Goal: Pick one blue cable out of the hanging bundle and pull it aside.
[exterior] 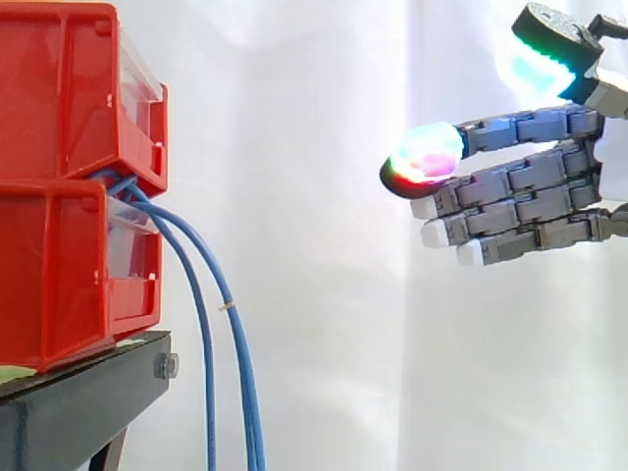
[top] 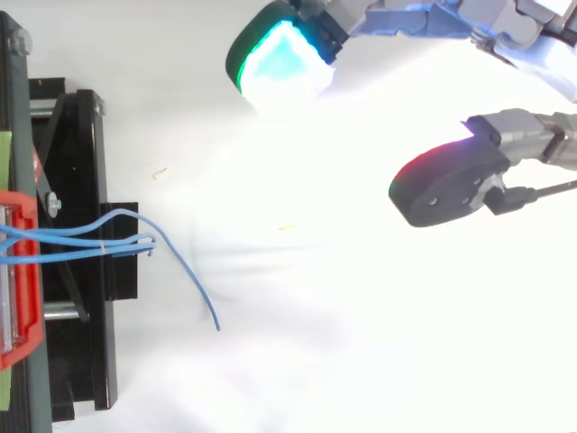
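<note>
White curtain [exterior: 314,343] backs the stacked red bins [exterior: 59,196] on their black stand [exterior: 78,407]; blue cables [exterior: 211,422] hang from between them. Well apart, the hand [exterior: 520,201] hovers with straight fingers [exterior: 520,126], holding nothing.

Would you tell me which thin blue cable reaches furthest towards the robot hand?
The stray thin blue cable whose free end curves out past the black stand; the other cables lie bundled at it.

Thin blue cables [exterior: 235,339] hang together from between the stacked red bins [exterior: 59,147], curving downward.
</note>
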You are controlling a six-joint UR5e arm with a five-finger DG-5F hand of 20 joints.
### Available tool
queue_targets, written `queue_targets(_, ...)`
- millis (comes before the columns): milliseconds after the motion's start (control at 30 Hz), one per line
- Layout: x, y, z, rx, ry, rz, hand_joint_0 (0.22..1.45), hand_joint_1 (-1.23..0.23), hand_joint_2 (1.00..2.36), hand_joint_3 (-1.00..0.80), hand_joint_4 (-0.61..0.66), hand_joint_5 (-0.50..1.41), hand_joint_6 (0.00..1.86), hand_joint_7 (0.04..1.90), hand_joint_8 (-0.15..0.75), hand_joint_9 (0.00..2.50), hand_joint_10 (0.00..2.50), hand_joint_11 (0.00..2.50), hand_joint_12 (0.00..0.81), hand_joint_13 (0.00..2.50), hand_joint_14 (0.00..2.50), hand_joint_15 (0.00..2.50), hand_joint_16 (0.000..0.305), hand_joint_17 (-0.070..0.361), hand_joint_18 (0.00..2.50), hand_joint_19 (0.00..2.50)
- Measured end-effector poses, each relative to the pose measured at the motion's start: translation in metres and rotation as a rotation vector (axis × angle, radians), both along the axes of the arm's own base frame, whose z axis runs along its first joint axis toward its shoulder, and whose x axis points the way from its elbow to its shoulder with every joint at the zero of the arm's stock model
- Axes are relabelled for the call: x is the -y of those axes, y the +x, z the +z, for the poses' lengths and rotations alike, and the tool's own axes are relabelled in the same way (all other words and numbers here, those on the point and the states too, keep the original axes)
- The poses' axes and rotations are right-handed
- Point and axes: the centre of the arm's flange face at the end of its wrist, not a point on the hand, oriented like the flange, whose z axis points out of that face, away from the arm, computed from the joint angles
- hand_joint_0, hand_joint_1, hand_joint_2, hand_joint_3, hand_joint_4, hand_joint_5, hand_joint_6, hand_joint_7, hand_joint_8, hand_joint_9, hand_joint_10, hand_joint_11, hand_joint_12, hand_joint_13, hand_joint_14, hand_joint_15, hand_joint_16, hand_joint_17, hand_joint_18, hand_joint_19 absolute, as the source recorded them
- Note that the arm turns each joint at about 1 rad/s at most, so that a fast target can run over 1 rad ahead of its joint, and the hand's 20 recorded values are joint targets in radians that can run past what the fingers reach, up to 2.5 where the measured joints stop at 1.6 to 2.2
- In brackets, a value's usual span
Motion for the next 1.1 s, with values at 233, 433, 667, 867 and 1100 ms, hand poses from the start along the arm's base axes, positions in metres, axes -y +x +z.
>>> queue_targets(233, 0.001, -0.002, -0.001, -0.012, 0.000, -0.039, 0.51, -0.51, 1.01, -0.43, 0.29, -0.21, 0.50, 0.76, 0.290, 0.50, 0.01, 0.22, 0.367, 0.40, 0.01, 0.26, 0.059, 0.132, 0.36, 0.34)
queue_targets(433, 0.000, -0.003, -0.003, -0.023, 0.003, -0.063, 0.51, -0.51, 1.01, -0.43, 0.29, -0.21, 0.50, 0.76, 0.290, 0.50, 0.01, 0.22, 0.367, 0.40, 0.01, 0.26, 0.059, 0.132, 0.37, 0.34)
queue_targets(667, -0.002, -0.005, -0.005, -0.041, 0.005, -0.082, 0.51, -0.51, 1.01, -0.43, 0.29, -0.21, 0.50, 0.76, 0.291, 0.50, 0.01, 0.22, 0.369, 0.41, 0.01, 0.26, 0.059, 0.132, 0.37, 0.34)
queue_targets(867, -0.005, -0.005, -0.006, -0.047, 0.000, -0.090, 0.51, -0.51, 1.01, -0.43, 0.29, -0.21, 0.50, 0.76, 0.287, 0.50, 0.01, 0.22, 0.368, 0.41, 0.01, 0.26, 0.059, 0.132, 0.37, 0.34)
queue_targets(1100, -0.010, -0.006, -0.006, -0.052, -0.004, -0.106, 0.51, -0.51, 1.01, -0.43, 0.29, -0.21, 0.50, 0.76, 0.289, 0.50, 0.01, 0.22, 0.368, 0.41, 0.01, 0.26, 0.059, 0.133, 0.37, 0.34)
